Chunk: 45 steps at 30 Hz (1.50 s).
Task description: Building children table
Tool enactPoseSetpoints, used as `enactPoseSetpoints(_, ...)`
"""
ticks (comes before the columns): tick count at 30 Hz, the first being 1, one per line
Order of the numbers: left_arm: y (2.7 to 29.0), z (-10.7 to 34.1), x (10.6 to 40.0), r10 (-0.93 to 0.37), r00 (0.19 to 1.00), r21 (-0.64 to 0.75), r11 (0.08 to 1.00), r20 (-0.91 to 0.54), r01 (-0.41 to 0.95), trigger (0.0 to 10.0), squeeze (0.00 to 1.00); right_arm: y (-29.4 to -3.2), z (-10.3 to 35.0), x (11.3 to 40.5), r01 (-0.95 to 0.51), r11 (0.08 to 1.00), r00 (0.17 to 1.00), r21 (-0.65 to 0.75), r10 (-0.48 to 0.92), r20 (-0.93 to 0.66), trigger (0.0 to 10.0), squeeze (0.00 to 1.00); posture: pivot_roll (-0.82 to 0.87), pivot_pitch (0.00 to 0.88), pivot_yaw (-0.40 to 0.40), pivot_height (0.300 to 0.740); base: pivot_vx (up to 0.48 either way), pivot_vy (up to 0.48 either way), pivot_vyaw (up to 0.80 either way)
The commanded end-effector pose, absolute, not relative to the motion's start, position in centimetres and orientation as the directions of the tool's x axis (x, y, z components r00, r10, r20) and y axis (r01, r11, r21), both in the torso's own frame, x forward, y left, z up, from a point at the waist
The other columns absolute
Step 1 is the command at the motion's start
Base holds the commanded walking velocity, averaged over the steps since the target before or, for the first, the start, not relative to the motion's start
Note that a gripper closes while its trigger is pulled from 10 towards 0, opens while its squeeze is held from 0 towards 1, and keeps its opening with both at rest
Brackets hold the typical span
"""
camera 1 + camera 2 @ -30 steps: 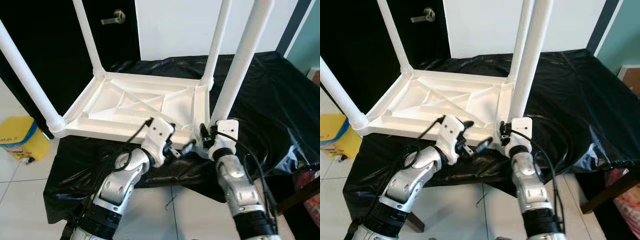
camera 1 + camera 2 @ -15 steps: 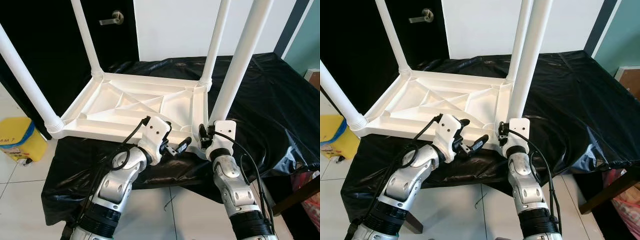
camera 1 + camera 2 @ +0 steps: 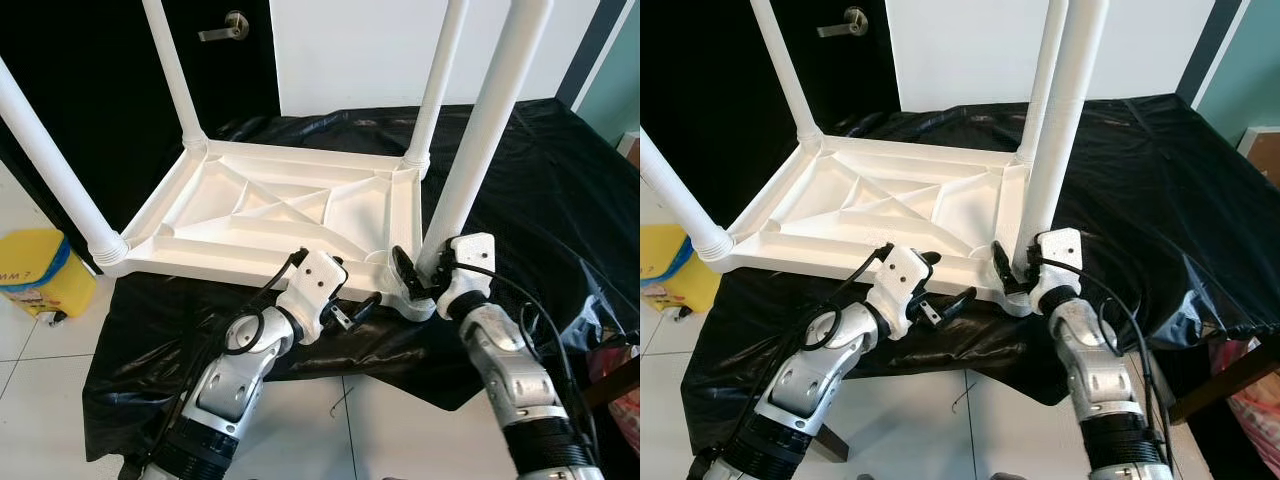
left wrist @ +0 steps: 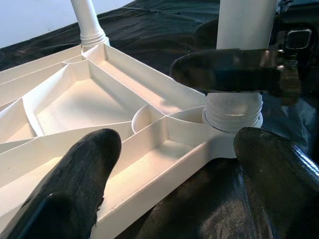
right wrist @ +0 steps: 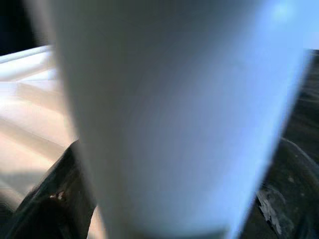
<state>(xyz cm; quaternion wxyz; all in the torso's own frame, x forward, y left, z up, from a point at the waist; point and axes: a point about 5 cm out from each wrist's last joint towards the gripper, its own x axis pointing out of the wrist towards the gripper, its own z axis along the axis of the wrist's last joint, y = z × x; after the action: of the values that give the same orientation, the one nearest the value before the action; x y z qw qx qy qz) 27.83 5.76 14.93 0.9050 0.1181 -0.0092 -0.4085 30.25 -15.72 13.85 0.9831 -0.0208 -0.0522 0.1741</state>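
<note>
- right now the right gripper [image 3: 412,280] sits at lower centre-right of the left eye view, its two black fingers spread around the base of the near right table leg [image 3: 482,140]; the right wrist view has a dark finger on each side of the white tube, so it brackets the leg, though i cannot tell whether the pads press on it.
- that leg's long axis runs straight up from its corner socket [image 3: 415,298] and out of the top of the frame, so any turning or pushing would, in my judgement, go along that upright line, and the right arm is plainly the nearer one.
- just to its left in the frame, the left gripper [image 3: 350,307] is wide apart and holds nothing; in the left wrist view one finger [image 4: 75,184] lies over the tabletop's near rim and the other is off the edge over the black cover, pointing toward that same corner.
- the upside-down white plastic tabletop [image 3: 270,210] fills the middle of the frame, ribbed underside up, resting on a black sheet [image 3: 540,190].
- count: one tabletop, four white legs, all standing in their corners; two grippers.
- at far left edge, a yellow container with a blue band [image 3: 40,270] stands on the tiled floor; a dark door with a lever handle [image 3: 225,28] is at upper left.
</note>
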Motion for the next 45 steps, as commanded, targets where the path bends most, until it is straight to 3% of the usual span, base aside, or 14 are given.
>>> enactPoseSetpoints(1,5.7,15.1,27.7,-0.744,0.665,0.255,0.631,-0.070,0.733,10.0,0.00,-16.5,14.0,30.2,-0.409,0.909,0.906,-0.078,0.414,0.083,10.0,1.00,-0.16,0.080,0.005,0.740,0.000,0.000,0.00)
enactPoseSetpoints(2,5.7,15.1,27.7,-0.744,0.665,0.255,0.631,-0.070,0.733,10.0,0.00,-16.5,14.0,30.2,-0.409,0.909,0.906,-0.078,0.414,0.083,10.0,1.00,-0.16,0.080,0.005,0.740,0.000,0.000,0.00)
enactPoseSetpoints(3,5.6,15.1,27.9,-0.745,0.663,0.262,0.627,-0.073,0.734,10.0,0.00,-16.7,14.0,30.3,-0.489,0.867,0.867,-0.095,0.495,0.053,10.0,0.00,-0.16,0.074,0.006,0.740,0.000,0.000,0.00)
enactPoseSetpoints(15,4.7,15.2,27.4,-0.781,0.619,0.269,0.580,-0.084,0.769,10.0,0.00,-16.5,12.9,31.8,-0.622,0.768,0.781,-0.151,0.622,-0.054,10.0,0.00,-0.13,0.041,0.013,0.740,0.000,0.000,0.00)
enactPoseSetpoints(16,4.6,15.1,27.3,-0.787,0.611,0.278,0.570,-0.086,0.774,10.0,0.00,-16.5,12.8,31.9,-0.631,0.761,0.774,-0.149,0.630,-0.062,8.0,0.00,-0.13,0.035,0.013,0.740,0.000,0.000,0.00)
enactPoseSetpoints(17,4.6,15.1,27.3,-0.787,0.611,0.278,0.570,-0.086,0.774,10.0,0.00,-16.5,12.8,31.9,-0.631,0.761,0.774,-0.149,0.630,-0.062,8.0,0.00,-0.13,0.035,0.013,0.740,0.000,0.000,0.00)
enactPoseSetpoints(18,4.4,15.1,27.3,-0.791,0.605,0.283,0.561,-0.092,0.778,10.0,0.00,-16.5,12.7,32.0,-0.635,0.757,0.771,-0.154,0.634,-0.066,0.3,0.00,-0.12,0.027,0.012,0.740,0.000,0.000,0.00)
enactPoseSetpoints(19,4.3,15.1,27.4,-0.789,0.606,0.287,0.560,-0.098,0.777,10.0,0.00,-16.5,12.6,32.1,-0.643,0.750,0.764,-0.155,0.641,-0.070,0.0,0.00,-0.12,0.021,0.010,0.740,0.000,0.000,0.00)
enactPoseSetpoints(29,4.2,14.3,27.5,-0.779,0.611,0.296,0.555,-0.141,0.777,10.0,0.00,-16.8,11.9,31.9,-0.647,0.753,0.762,-0.122,0.642,-0.077,0.0,0.00,-0.12,0.008,0.003,0.740,0.000,0.000,0.00)
enactPoseSetpoints(30,4.1,14.1,27.5,-0.782,0.604,0.277,0.553,-0.152,0.786,10.0,0.00,-16.7,11.6,31.6,-0.634,0.768,0.773,-0.095,0.629,-0.074,6.7,0.00,-0.13,0.010,0.000,0.740,0.000,0.000,0.00)
enactPoseSetpoints(31,4.1,14.1,27.5,-0.782,0.604,0.277,0.553,-0.152,0.786,10.0,0.00,-16.7,11.6,31.6,-0.634,0.768,0.773,-0.095,0.629,-0.074,6.7,0.00,-0.13,0.010,0.000,0.740,0.000,0.000,0.00)
enactPoseSetpoints(32,3.9,13.9,27.3,-0.786,0.597,0.267,0.548,-0.162,0.793,10.0,0.00,-16.5,11.4,31.4,-0.617,0.784,0.787,-0.062,0.614,-0.066,10.0,0.00,-0.14,0.016,-0.003,0.740,0.000,0.000,0.00)
enactPoseSetpoints(37,3.7,13.7,27.2,-0.786,0.595,0.250,0.550,-0.168,0.797,10.0,0.00,-16.2,11.3,31.0,-0.594,0.803,0.805,-0.056,0.592,-0.051,10.0,0.00,-0.15,0.026,-0.005,0.740,0.000,0.000,0.00)
enactPoseSetpoints(45,3.5,13.3,26.3,-0.829,0.531,0.140,0.513,-0.174,0.847,10.0,0.00,-15.6,10.5,30.2,-0.349,0.935,0.937,-0.058,0.347,-0.045,10.0,0.00,-0.16,0.063,-0.018,0.740,0.000,0.000,0.00)
